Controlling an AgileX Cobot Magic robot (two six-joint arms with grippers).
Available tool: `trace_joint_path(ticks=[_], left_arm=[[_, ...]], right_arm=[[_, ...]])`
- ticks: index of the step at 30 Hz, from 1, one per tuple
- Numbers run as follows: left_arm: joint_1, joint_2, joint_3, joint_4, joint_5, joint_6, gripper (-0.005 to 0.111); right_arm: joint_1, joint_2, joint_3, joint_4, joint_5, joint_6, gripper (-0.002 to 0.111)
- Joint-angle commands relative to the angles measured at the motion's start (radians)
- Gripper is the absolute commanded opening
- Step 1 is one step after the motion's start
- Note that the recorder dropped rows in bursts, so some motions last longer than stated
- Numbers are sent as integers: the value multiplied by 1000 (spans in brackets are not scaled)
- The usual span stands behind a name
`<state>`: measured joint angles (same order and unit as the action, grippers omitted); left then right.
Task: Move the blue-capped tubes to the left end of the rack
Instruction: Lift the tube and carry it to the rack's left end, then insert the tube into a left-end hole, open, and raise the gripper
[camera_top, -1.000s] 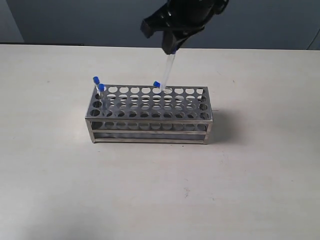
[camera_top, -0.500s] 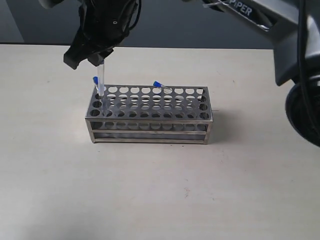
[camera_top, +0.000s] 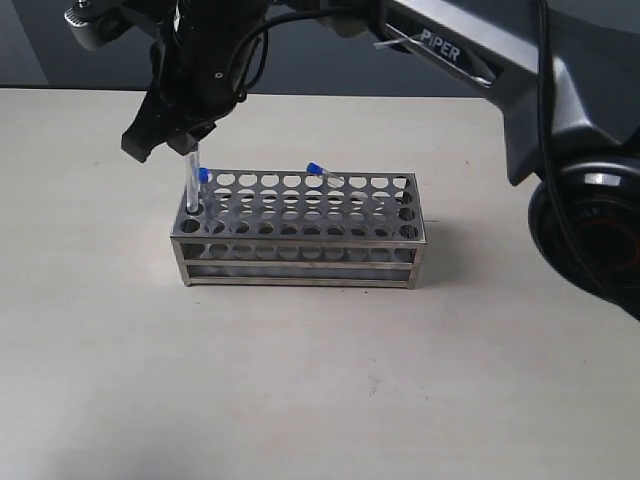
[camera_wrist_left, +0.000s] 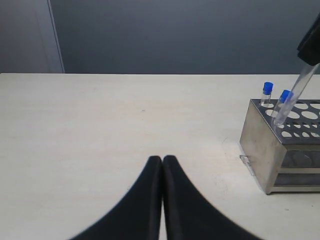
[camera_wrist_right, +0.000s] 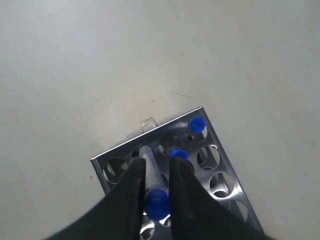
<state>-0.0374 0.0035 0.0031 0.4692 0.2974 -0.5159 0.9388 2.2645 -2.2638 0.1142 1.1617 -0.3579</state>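
Observation:
The silver rack (camera_top: 300, 246) stands mid-table. My right gripper (camera_top: 188, 143) reaches across to its left end, shut on a blue-capped tube (camera_top: 192, 182) that is held almost upright. The tube's lower tip is at the second hole from the front at the rack's left end. From the wrist, the right gripper (camera_wrist_right: 157, 166) clamps this held tube (camera_wrist_right: 151, 172) just below its cap, above the rack (camera_wrist_right: 155, 134). Two more tubes (camera_wrist_right: 197, 123) (camera_wrist_right: 178, 153) stand in the end holes. A fourth tube (camera_top: 314, 168) leans in the back row near the middle. My left gripper (camera_wrist_left: 162, 160) is shut and empty, well short of the rack (camera_wrist_left: 260, 150).
The right arm's black links (camera_top: 470, 60) span the scene above the rack's back, and its base joint (camera_top: 590, 230) sits at the right edge. Bare beige table (camera_top: 320, 380) lies around the rack. A dark wall (camera_wrist_left: 175, 35) rises behind the table.
The right gripper carried the tube from above the rack's middle to its left end. Over the last half second it lowered the tube toward the second hole from the front at that end. The left gripper is unchanged.

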Motion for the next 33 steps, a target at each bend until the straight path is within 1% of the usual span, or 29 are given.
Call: trace_joint_path(ticks=[1,7,16,24,33], left_arm=[[-6,-4,-3,-1,-6,-1,1],[-6,-4,-3,-1,-6,-1,1],[-6,-4,-3,-1,-6,-1,1],[-6,-4,-3,-1,-6,-1,1],[-6,-4,-3,-1,-6,-1,1]], right_arm=[[-1,-4,-4,7,11,-8,-1],[-1,22,-4,13,15,-8,-1],[-1,92,-4,76,5,-10,-1],[-1,118,-4,194,-40,-75,-1],[-1,122,-4,171,-17,-50,-1]])
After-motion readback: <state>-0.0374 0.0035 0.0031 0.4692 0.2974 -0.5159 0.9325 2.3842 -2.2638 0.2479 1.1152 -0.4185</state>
